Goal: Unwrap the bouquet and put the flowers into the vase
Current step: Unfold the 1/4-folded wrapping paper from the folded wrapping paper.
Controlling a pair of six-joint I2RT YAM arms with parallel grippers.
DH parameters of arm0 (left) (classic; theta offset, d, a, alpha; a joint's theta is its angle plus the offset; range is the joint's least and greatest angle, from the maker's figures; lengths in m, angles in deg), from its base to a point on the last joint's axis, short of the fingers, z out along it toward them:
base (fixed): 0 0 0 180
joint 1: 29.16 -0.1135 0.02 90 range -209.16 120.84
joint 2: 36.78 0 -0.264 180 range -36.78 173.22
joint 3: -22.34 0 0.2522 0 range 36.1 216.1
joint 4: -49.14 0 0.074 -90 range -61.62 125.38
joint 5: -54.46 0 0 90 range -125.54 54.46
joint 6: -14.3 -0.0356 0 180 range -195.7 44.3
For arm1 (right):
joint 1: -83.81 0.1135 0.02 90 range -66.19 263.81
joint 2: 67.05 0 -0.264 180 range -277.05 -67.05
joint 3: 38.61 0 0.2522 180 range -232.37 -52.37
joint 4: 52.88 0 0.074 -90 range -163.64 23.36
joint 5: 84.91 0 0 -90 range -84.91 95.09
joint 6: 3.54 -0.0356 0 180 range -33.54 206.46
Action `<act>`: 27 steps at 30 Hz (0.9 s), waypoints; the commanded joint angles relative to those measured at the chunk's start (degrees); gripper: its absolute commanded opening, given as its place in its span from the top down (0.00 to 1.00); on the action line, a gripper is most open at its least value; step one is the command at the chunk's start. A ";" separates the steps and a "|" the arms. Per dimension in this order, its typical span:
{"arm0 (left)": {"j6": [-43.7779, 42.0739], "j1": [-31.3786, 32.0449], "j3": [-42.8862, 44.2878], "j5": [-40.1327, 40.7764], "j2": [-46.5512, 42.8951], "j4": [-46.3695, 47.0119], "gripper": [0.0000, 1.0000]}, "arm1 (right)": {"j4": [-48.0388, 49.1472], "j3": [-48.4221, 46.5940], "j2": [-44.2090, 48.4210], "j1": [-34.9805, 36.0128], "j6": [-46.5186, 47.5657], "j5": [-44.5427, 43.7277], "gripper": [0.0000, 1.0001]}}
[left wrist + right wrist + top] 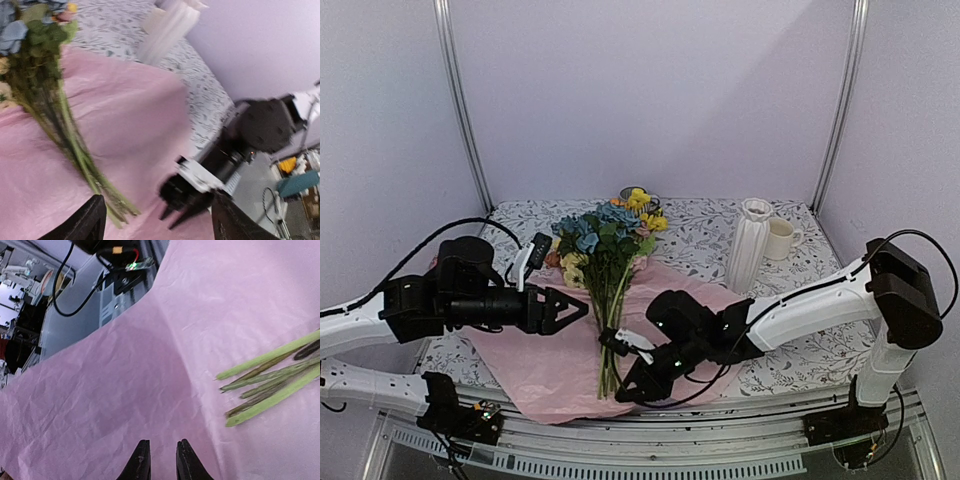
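The bouquet is unwrapped: the flowers (605,240) lie loose on the flat lilac-pink paper (540,385), blooms toward the back and stem ends (609,380) toward the near edge. My left gripper (575,312) hovers open just left of the stems (70,140), holding nothing; its fingers (90,222) frame the paper (125,110). My right gripper (625,390) is low over the paper (125,365), beside the stem ends (270,385). Its jaws (164,460) stand only slightly apart with nothing between them. The white ribbed vase (750,245) stands upright at the back right.
A cream mug (781,238) stands right of the vase. A striped cup (638,193) is partly hidden behind the blooms. The patterned tablecloth (790,360) shows around the paper. The table's near edge rail (650,460) runs just below the paper.
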State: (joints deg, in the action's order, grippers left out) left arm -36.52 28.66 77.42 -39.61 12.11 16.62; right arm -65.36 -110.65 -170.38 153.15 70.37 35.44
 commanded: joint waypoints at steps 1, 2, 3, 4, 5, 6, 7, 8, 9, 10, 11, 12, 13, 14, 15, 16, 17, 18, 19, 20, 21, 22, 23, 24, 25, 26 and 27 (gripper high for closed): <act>-0.19 -6.79 0.03 8.60 1.27 -7.13 0.25 | -2.41 2.28 1.85 3.40 1.64 2.45 0.80; -0.24 -8.16 -0.60 8.83 1.75 -6.96 0.25 | -3.51 2.44 1.71 4.41 1.67 2.06 0.80; -0.24 -9.72 -1.24 8.60 2.13 -6.46 0.25 | -4.66 2.48 1.58 5.21 1.81 1.49 0.80; -0.35 -10.61 -2.08 7.99 2.64 -5.41 0.25 | -5.64 2.55 1.29 5.69 1.78 0.84 0.80; -0.53 -11.29 -3.04 7.33 3.22 -4.09 0.25 | -6.36 2.69 1.09 6.01 1.73 0.53 0.80; -0.54 -11.72 -3.75 6.85 3.80 -2.68 0.25 | -6.93 2.92 1.00 6.18 1.69 0.33 0.80; -0.40 -12.12 -4.66 6.61 4.59 -1.52 0.25 | -7.50 2.98 0.94 6.24 1.62 -0.39 0.80; -0.23 -12.46 -5.35 6.34 5.30 -0.05 0.25 | -8.05 2.84 0.98 6.24 1.52 -1.27 0.80; -0.12 -12.77 -5.82 6.06 6.02 1.00 0.25 | -8.34 2.82 1.38 6.24 1.56 -1.80 0.80; -0.03 -12.98 -6.15 5.75 6.67 1.99 0.25 | -8.42 2.77 1.98 6.23 1.66 -2.36 0.80; 0.10 -13.14 -6.61 5.23 7.36 3.01 0.25 | -8.09 2.82 3.08 6.24 1.83 -2.77 0.80; 0.15 -13.29 -6.99 4.30 8.09 4.29 0.25 | -7.19 3.09 4.43 6.24 1.85 -3.44 0.79; 0.19 -13.54 -7.48 3.05 8.83 5.83 0.25 | -5.98 3.60 6.08 6.24 1.73 -4.44 0.79; 0.27 -13.60 -8.10 1.68 9.65 7.68 0.25 | -4.92 4.14 7.65 6.20 1.50 -6.43 0.78; 0.47 -13.61 -8.66 0.49 10.40 9.46 0.26 | -4.18 4.50 9.26 6.05 0.95 -8.99 0.78; 0.88 -13.58 -9.22 -0.26 11.39 10.89 0.28 | -3.83 4.72 10.50 5.69 0.51 -11.63 0.77; 0.97 -13.61 -9.66 -1.11 12.51 12.14 0.34 | -3.65 4.87 11.45 5.10 -0.17 -14.30 0.77; 0.80 -13.60 -9.83 -2.10 13.73 13.34 0.42 | -3.62 4.89 12.14 4.32 -1.21 -16.47 0.77; 0.62 -13.60 -9.97 -2.95 15.03 14.45 0.48 | -3.90 4.76 12.63 3.46 -1.94 -19.02 0.77; 0.37 -13.59 -9.95 -3.77 16.53 15.40 0.54 | -4.07 4.61 13.08 2.61 -3.17 -22.15 0.77; 0.06 -13.53 -9.68 -4.56 17.91 16.23 0.59 | -4.10 4.69 13.56 1.91 -4.34 -25.08 0.78; -0.09 -13.58 -9.43 -5.00 19.46 16.84 0.62 | -3.74 4.81 14.19 1.37 -6.39 -28.12 0.78; -0.17 -13.58 -8.96 -5.21 21.38 17.25 0.62 | -2.92 5.20 14.90 1.12 -7.72 -30.61 0.78; -0.30 -13.53 -8.40 -5.24 22.68 17.53 0.62 | -1.52 5.72 15.58 0.99 -9.48 -33.42 0.78; -0.51 -13.52 -7.96 -5.24 24.09 17.98 0.62 | 0.12 6.35 16.20 0.97 -11.27 -34.96 0.78; -0.63 -13.52 -7.44 -5.24 25.20 18.60 0.61 | 1.24 6.70 16.69 0.98 -12.30 -36.35 0.78; -0.72 -13.43 -7.05 -5.01 26.43 19.12 0.61 | 2.25 7.14 17.09 0.97 -13.90 -38.33 0.78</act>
State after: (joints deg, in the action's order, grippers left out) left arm -36.33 15.59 68.41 -43.02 34.79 31.33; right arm -68.05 -105.50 -156.15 154.33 63.66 9.08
